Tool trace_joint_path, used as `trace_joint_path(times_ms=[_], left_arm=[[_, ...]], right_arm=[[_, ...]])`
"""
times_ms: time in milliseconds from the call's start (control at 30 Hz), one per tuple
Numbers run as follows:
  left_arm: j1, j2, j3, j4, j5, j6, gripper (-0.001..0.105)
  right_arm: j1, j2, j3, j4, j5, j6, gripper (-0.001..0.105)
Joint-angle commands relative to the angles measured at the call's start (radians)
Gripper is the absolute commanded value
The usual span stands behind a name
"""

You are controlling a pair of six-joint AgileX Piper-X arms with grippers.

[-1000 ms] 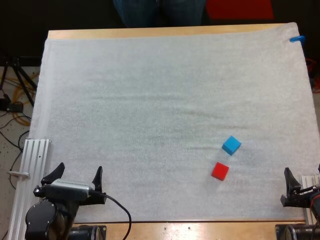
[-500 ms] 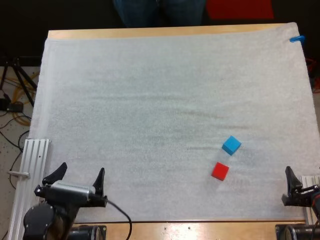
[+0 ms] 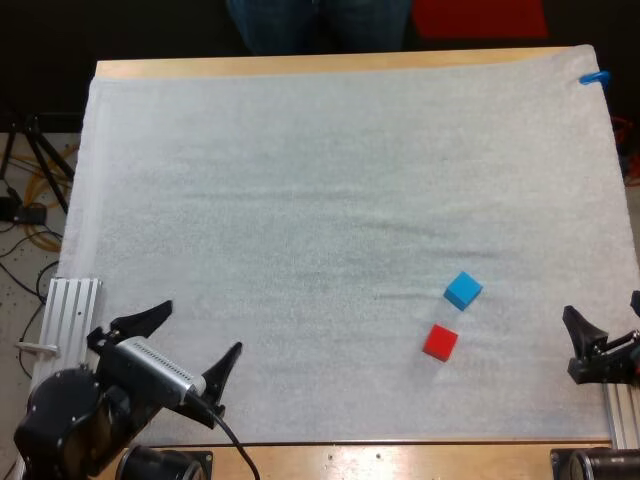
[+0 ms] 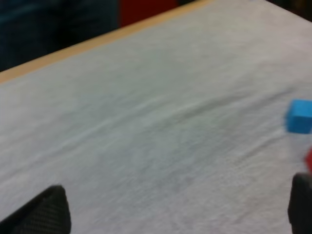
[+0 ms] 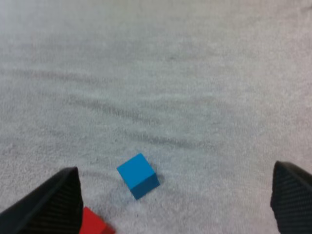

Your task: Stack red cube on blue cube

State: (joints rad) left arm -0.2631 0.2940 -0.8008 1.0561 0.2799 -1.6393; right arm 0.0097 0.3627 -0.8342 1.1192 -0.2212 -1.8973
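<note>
Red cube near blue cube, seemingly apart

**High view.** Sitting well above and behind the left arm and right arm, looking forward and down. It is taking in the whole white textured mat on the wooden table, out to a person's legs at the far side.

**Left wrist view.** Riding low on the left arm, close to the mat. It is facing forward and rightward across the mat toward the table's far edge, catching the small bright blue cube and a sliver of the small red cube.

**Right wrist view.** Riding on the right arm, tilting down more steeply, nearer both cubes.

**Shared.** All three views are taking in the two cubes and the mat around them.
</note>
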Motion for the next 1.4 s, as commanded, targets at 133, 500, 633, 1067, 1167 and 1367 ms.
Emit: trace_joint_path(times_ms=[133,500,633,1067,1167,1367], left_arm=[[-0.150,0.092,-0.065,0.074,0.009,0.026,0.087],[-0.335,0.172,-0.078,0.097,0.033,0.027,0.087],[-0.336,0.190,-0.078,0.097,0.031,0.027,0.087],[-0.336,0.200,-0.078,0.097,0.031,0.027,0.087],[-0.336,0.200,-0.078,0.097,0.031,0.027,0.087],[-0.336,0.200,-0.078,0.097,0.031,0.027,0.087]], right_arm=[[0.003,0.069,-0.099,0.062,-0.031,-0.014,0.077],[0.186,0.181,-0.155,0.148,-0.024,-0.020,0.077],[0.264,0.237,-0.155,0.148,-0.018,-0.010,0.077],[0.639,0.514,-0.155,0.102,0.270,-0.014,0.077],[0.687,0.613,-0.155,0.064,0.271,-0.014,0.077],[0.730,0.790,-0.155,0.014,0.278,-0.015,0.077]])
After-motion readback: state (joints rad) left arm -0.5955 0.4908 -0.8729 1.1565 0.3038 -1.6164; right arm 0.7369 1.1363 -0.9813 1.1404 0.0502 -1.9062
